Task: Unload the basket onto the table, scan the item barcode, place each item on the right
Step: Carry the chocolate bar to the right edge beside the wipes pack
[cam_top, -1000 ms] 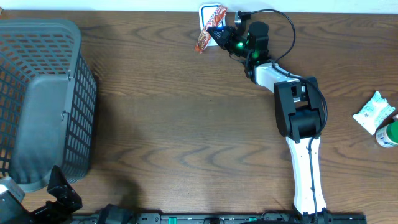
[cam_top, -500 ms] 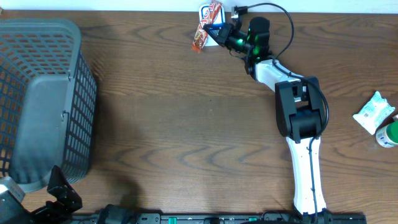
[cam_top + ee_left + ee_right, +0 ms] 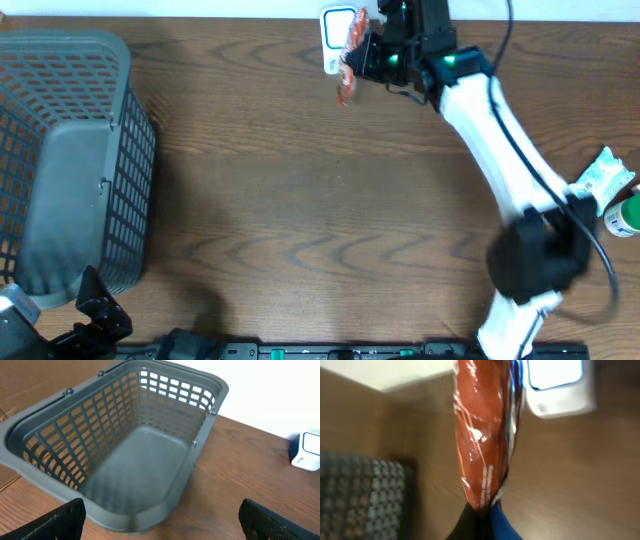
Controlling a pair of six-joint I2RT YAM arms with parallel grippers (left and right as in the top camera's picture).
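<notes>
Near edge, left corner – finds the left gripper [image 3: 95,312] high over the table [image 3: 300,200], jaws spread as wide as they go, nothing between them. Confirms this from the left wrist view: dark ribbed fingers [image 3: 55,521] at the two bottom corners of the frame, the gripper [image 3: 160,510] facing the basket, well short of its rim.

Just beyond: records a grey lattice basket [image 3: 135,190] upright on the left side of the table, solid floor, open mesh walls [image 3: 65,435].

Mid-depth, right edge: notes a green-and-white container [image 3: 625,215] cut off by the frame, and just beside it on the far side a white pouch [image 3: 603,180] with green print. Both well apart from the task's things.

Traces the white right arm [image 3: 500,130] from the near right corner diagonally up to the far edge of the table.

Far edge, centre – finds the right gripper [image 3: 368,58] closed tight on the snack packet [image 3: 349,62], an orange-red glossy wrapper. Sees in the right wrist view the packet [image 3: 480,435] pinched around its middle, running lengthwise away from the gripper [image 3: 482,522] up the frame.

Farthest: locates the scanner [image 3: 336,28], a small white box with a blue-framed face, against the back edge of the table; also seen at the right border of the left wrist view [image 3: 306,450]. Places the packet along the scanner's right side from overhead, and in front of the scanner [image 3: 560,382] and slightly to its left from the wrist. Cannot tell whether packet and scanner touch.
</notes>
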